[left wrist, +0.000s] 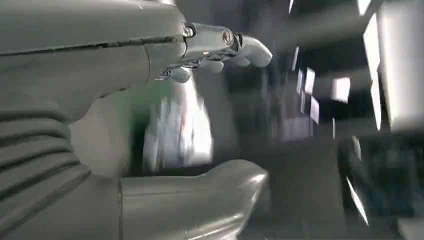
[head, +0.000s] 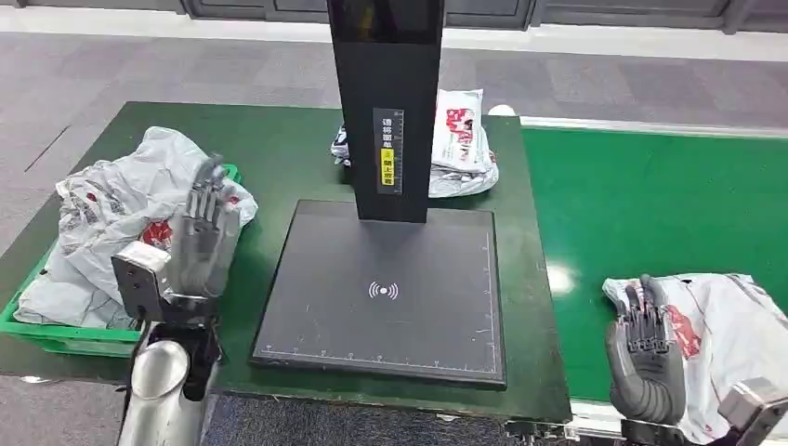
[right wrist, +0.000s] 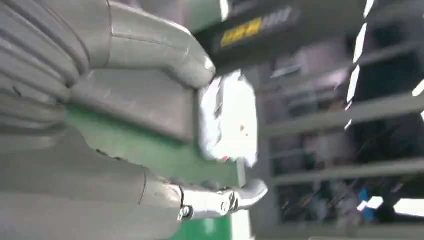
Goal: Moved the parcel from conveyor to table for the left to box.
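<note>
Parcel (head: 734, 325) on the green conveyor belt (head: 650, 214) is what I am watching: a white plastic mailer with red print, lying at the belt's near end on my right side. My right hand (head: 646, 358) sits just beside its left edge, fingers pointing up and slightly apart, palm toward the bag; I see nothing gripped in it. In the right wrist view the same hand (right wrist: 165, 120) has thumb and fingers apart with a blurred white bag visible in the gap between them, not touching either as far as I can tell.

My left hand (head: 200, 242) is raised over the left part of the green table (head: 279, 149), fingers straight up and spread, holding nothing. The left wrist view agrees: the hand (left wrist: 165, 115) has thumb and fingers well apart, with only blur between them.

Behind that hand a green bin (head: 56, 330) at the table's left edge holds a heap of white bags (head: 111, 214). A black scanner plate (head: 390, 288) lies flat at the table's centre, with a black post (head: 386, 102) rising from its far side. Another white bag (head: 460, 144) lies on the table just behind the post.
</note>
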